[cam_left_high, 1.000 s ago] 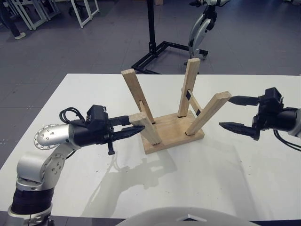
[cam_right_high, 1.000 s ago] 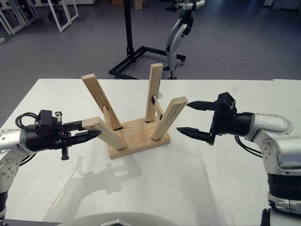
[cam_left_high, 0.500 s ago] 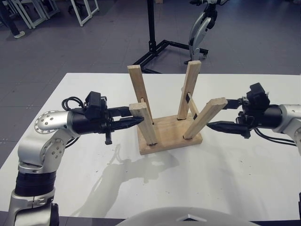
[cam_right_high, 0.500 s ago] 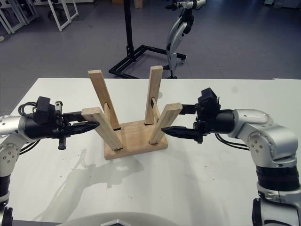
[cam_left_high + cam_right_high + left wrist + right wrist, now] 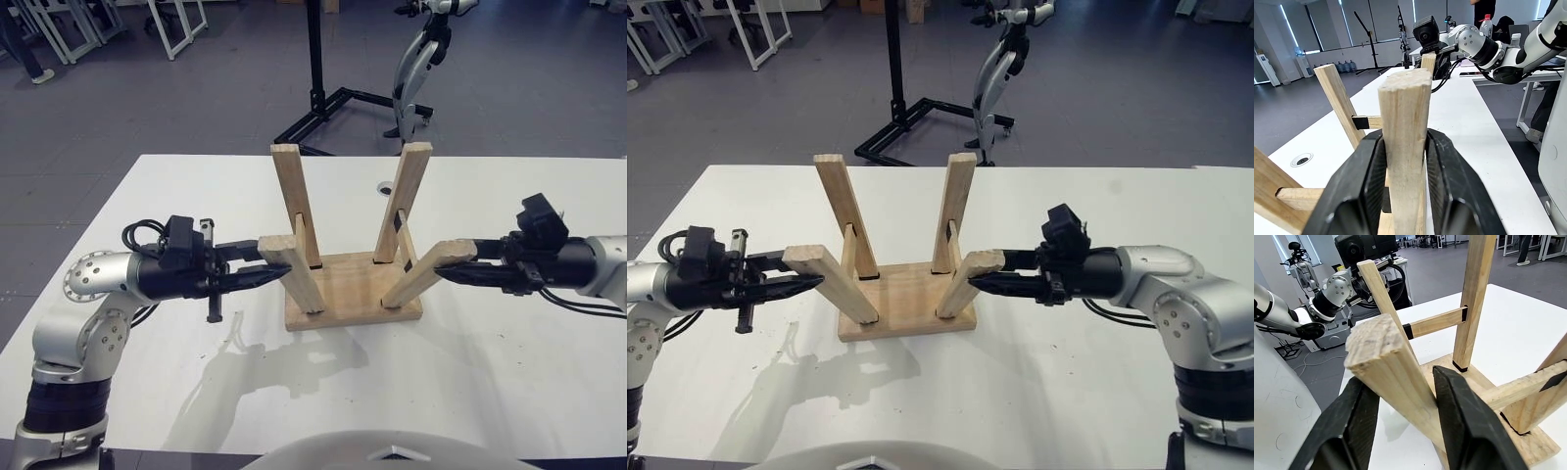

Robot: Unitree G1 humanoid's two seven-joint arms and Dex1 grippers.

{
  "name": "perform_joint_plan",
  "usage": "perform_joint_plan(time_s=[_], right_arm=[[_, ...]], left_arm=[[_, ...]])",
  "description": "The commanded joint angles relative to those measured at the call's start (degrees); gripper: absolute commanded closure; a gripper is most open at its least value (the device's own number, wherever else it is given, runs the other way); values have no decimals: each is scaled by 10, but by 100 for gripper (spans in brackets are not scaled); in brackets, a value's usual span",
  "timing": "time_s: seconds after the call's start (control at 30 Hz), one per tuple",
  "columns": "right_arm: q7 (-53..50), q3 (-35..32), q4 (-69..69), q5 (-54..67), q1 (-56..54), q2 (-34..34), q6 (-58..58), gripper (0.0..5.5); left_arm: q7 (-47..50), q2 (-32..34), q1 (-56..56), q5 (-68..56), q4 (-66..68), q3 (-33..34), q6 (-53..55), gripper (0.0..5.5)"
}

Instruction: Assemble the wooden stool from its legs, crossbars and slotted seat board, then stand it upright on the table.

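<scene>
The stool lay inverted, its seat board (image 5: pixel 355 294) flat on the table (image 5: pixel 490 377). Left of the board, the left gripper (image 5: pixel 266 260) pinched the left near leg (image 5: pixel 297 277). Right of it, the right gripper (image 5: pixel 458 260) pinched the right near leg (image 5: pixel 423 276). Flipping it well likely needed both arms lifting and turning evenly, so that no joint was pulled loose.

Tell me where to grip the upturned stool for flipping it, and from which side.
Probably the near left leg and near right leg, close to their free ends, each from its outer side: they splay outward from the seat board. The left gripper and right gripper clamp there.
</scene>
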Motion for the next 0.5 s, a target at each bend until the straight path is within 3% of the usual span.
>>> perform_joint_plan(time_s=[0.03,0.27,0.5], right_arm=[[-4,13,-16,-8,29,-11,8,385],[-106,15,-26,13,10,-9,80,385],[-95,20,-16,38,2,-14,87,385]], left_arm=[[13,20,57,53,24,-29,27,443],[117,24,30,-27,31,8,139,443],[46,76,30,-89,10,-16,220,443]])
